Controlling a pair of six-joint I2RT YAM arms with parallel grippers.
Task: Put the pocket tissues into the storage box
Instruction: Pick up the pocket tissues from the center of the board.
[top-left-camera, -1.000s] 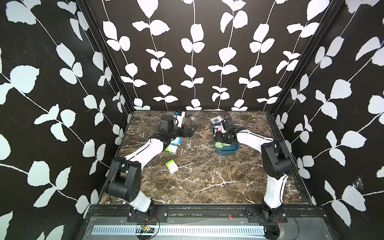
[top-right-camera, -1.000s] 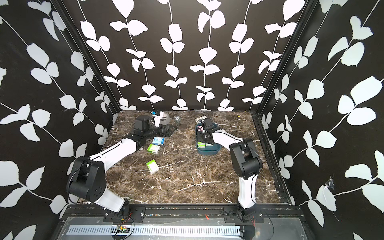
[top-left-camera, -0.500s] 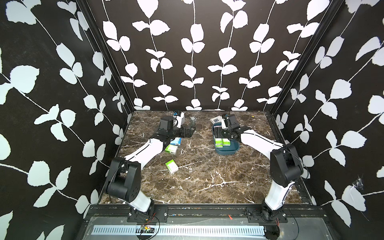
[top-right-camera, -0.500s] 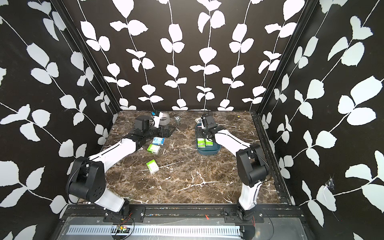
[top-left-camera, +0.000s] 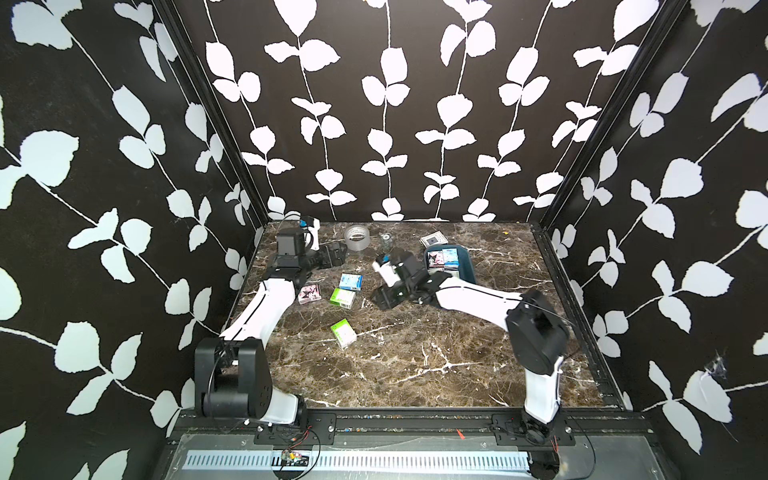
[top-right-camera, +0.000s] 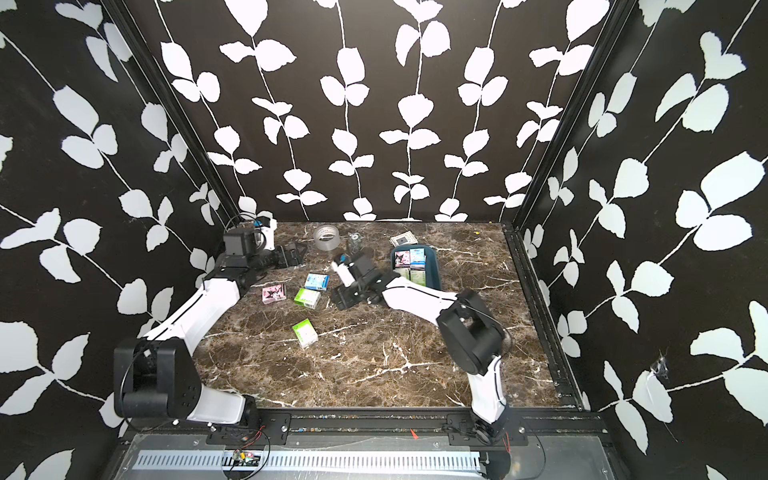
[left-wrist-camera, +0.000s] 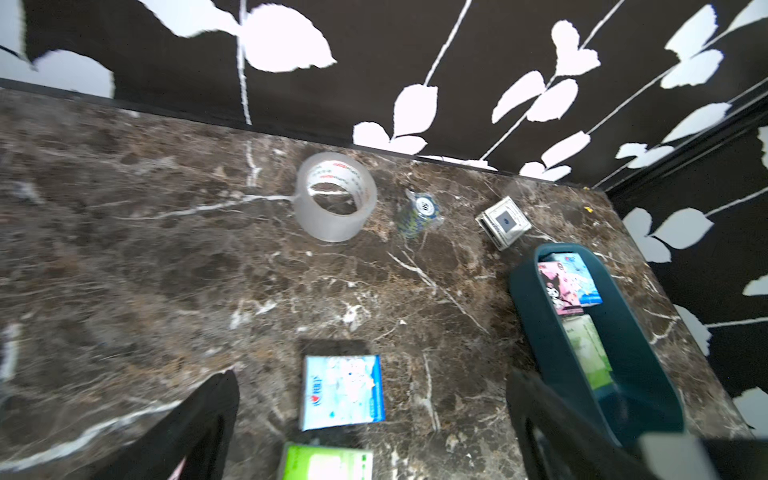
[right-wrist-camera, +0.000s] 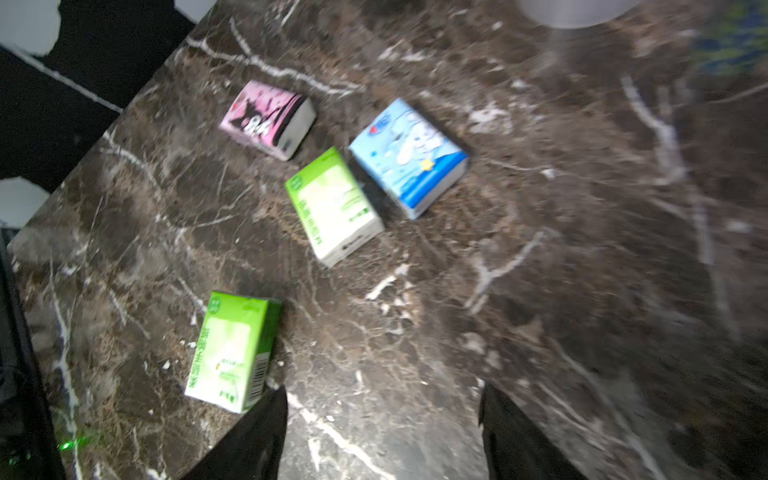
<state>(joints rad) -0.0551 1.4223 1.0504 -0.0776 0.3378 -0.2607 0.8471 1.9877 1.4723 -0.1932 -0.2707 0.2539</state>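
Note:
Several pocket tissues lie loose on the marble: a pink cartoon pack, a blue pack, a green pack, and another green pack nearer the front. The teal storage box at the back right holds several packs, among them a pink one. My right gripper hangs open and empty between the box and the loose packs. At the back left my left gripper is open, with the blue pack on the table under it.
A clear tape roll, a small wrapped item and a white packet with a grey square sit along the back wall. Black leaf-patterned walls close in the table on three sides.
My right arm has swung away from the storage box to the left, towards the loose packs, and its jaws have spread wider. The left arm has moved to the left.

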